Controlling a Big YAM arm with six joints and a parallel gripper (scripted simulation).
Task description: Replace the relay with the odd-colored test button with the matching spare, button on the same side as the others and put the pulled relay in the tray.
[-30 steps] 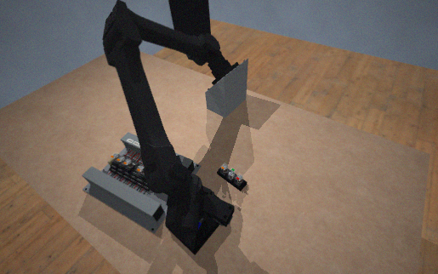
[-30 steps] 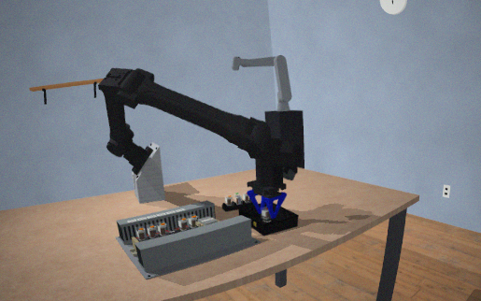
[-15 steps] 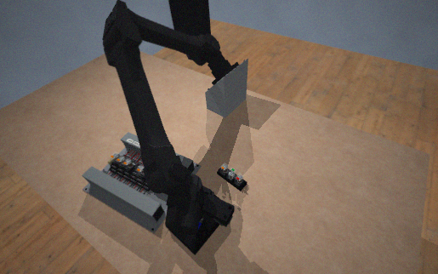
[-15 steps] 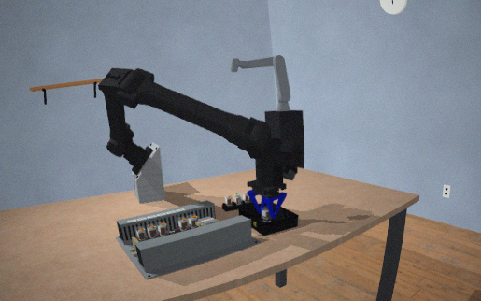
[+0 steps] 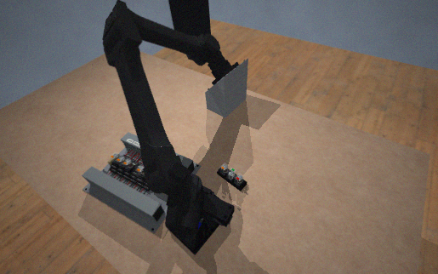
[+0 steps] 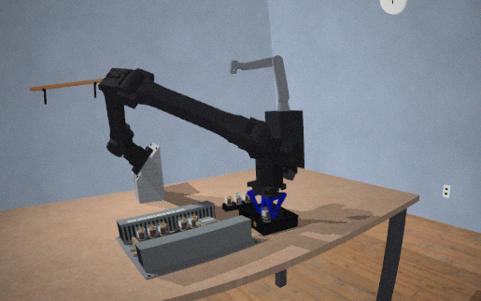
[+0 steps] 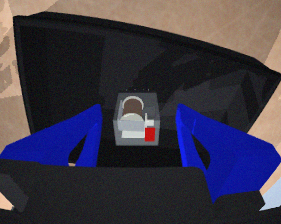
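Evidently clear-cased relay, red button, brown coil, blue fingers partly open, gripping nothing.

Top: looking steeply down from above at a slant, taking in my arm, the tabletop and wooden floor.
Exterior: standing off beyond a table edge, facing the blue walls from slightly above.
Wrist: riding on my gripper, staring closely down into the black tray.
Shared: top and exterior are both covering the socket unit.
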